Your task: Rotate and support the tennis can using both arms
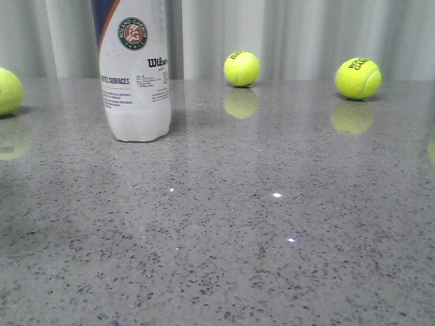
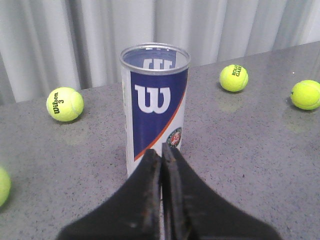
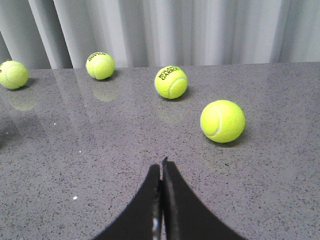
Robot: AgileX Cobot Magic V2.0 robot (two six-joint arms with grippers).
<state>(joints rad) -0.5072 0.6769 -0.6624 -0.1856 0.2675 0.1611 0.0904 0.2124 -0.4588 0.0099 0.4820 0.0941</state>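
The grey speckled surface (image 1: pixel 285 224) fills most of every view and runs back to a pale pleated curtain (image 1: pixel 299 34) along its far edge. In the front view a wide bare stretch lies in front of the things on it.

The tennis can (image 2: pixel 155 107) stands upright straight ahead of the left tool (image 2: pixel 161 155), close beyond its tips; whether they touch cannot be told. Its silver rim is on top and the navy side with the white W faces that tool. In the front view the can (image 1: pixel 136 75) stands toward the left, its top cut off by the frame, with open surface on both sides.

Tennis balls lie scattered. One marked Wilson 3 (image 2: pixel 65 104) sits well off to one side of the can, and two more (image 2: pixel 233 78) (image 2: pixel 306 94) lie well apart on the other side. Ahead of the right tool (image 3: pixel 162 167), one ball (image 3: pixel 223 121) is nearest and three (image 3: pixel 171 82) (image 3: pixel 100 66) (image 3: pixel 13 74) lie farther off.

Both tools are held high and level over the surface, pointing toward the curtain. Each has its black fingers pressed together, pinching nothing. The right tool has open surface just ahead of its tips.
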